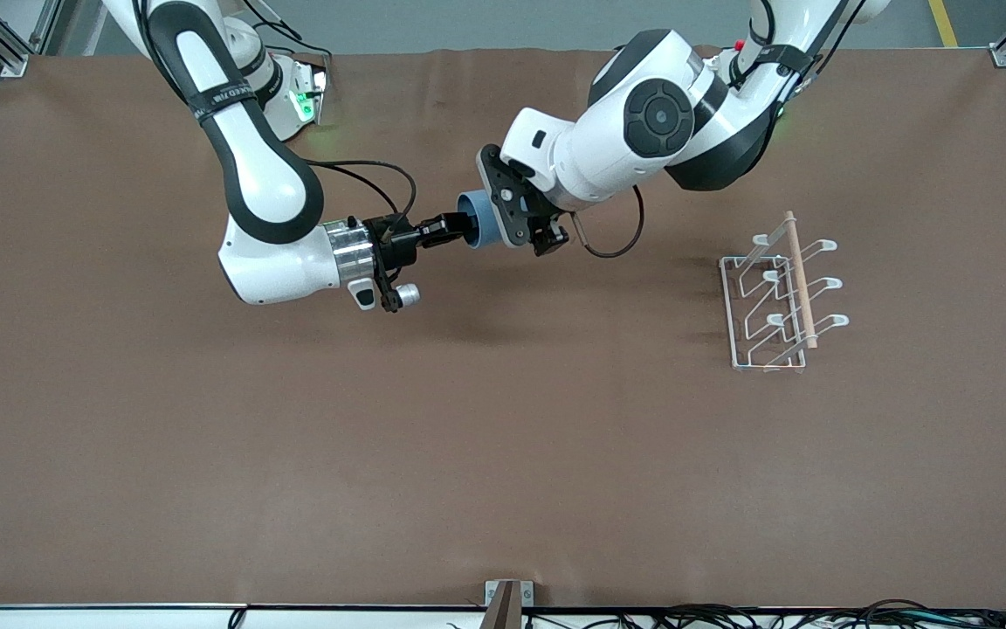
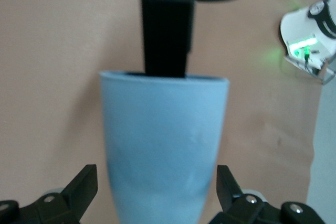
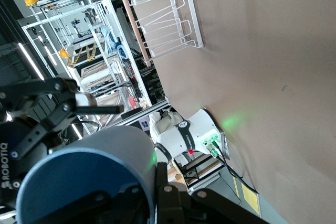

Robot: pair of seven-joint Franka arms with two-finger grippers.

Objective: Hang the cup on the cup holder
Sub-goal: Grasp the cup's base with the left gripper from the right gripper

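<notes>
- The cup (image 1: pixel 478 220) is up in the air over the middle of the worktop (image 1: pixel 503 454), lying on its side, with both arms meeting at it.
- The right tool (image 1: pixel 461 229) has the cup by its rim: one finger goes inside the mouth and the other sits outside, so the wall is pinched between them. The right wrist view shows the cup's open mouth (image 3: pixel 86 182) right at that tool.
- The left tool (image 2: pixel 156 190) is around the cup's closed end, its two fingers (image 2: pixel 84 184) spread wide and standing clear of the blue wall on either side. It grips nothing yet.
- This looks to me like a handover caught midway: the cup is lifted and presented, but the receiving arm has not taken hold.
- The cup holder (image 1: pixel 781 293) stands well apart, toward the left arm's end of the worktop, with every prong bare.
- Still to do, as I judge it: close the left tool, release the right, carry the cup across and slip it over a prong.
</notes>
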